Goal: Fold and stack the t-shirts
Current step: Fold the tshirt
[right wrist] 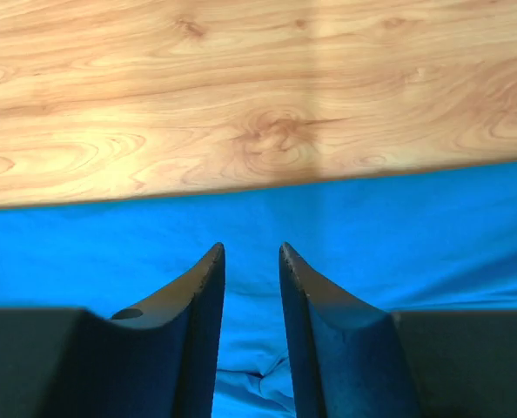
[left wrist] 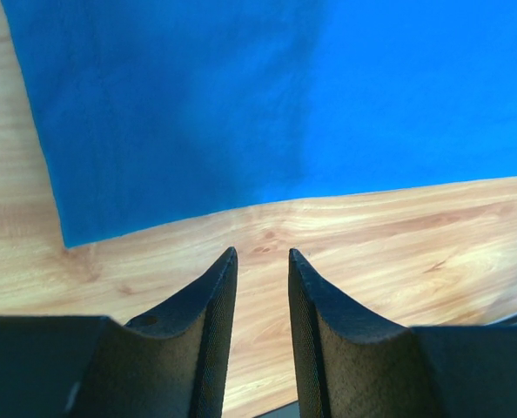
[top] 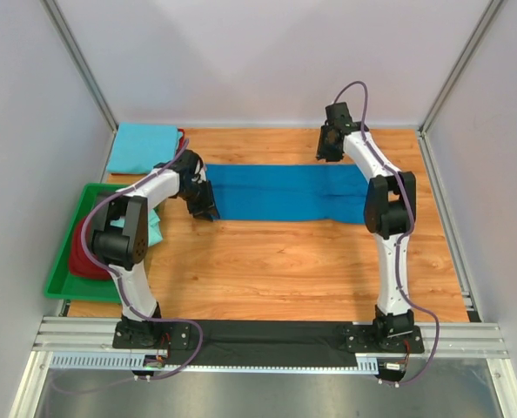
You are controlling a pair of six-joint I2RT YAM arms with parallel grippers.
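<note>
The fingers of your left gripper point(left wrist: 261, 252) stand a narrow gap apart, empty, over bare wood just below the lower edge of the royal blue t-shirt point(left wrist: 241, 104). Your right gripper point(right wrist: 251, 247) is likewise slightly parted and empty, above that shirt near its upper edge. In the top view the shirt lies flat across the centre of the table point(top: 285, 270), with a light blue t-shirt point(top: 141, 146) folded at upper left.

Robot lab cell, white panel walls point(top: 258, 52), aluminium frame posts point(top: 81, 63)
</note>
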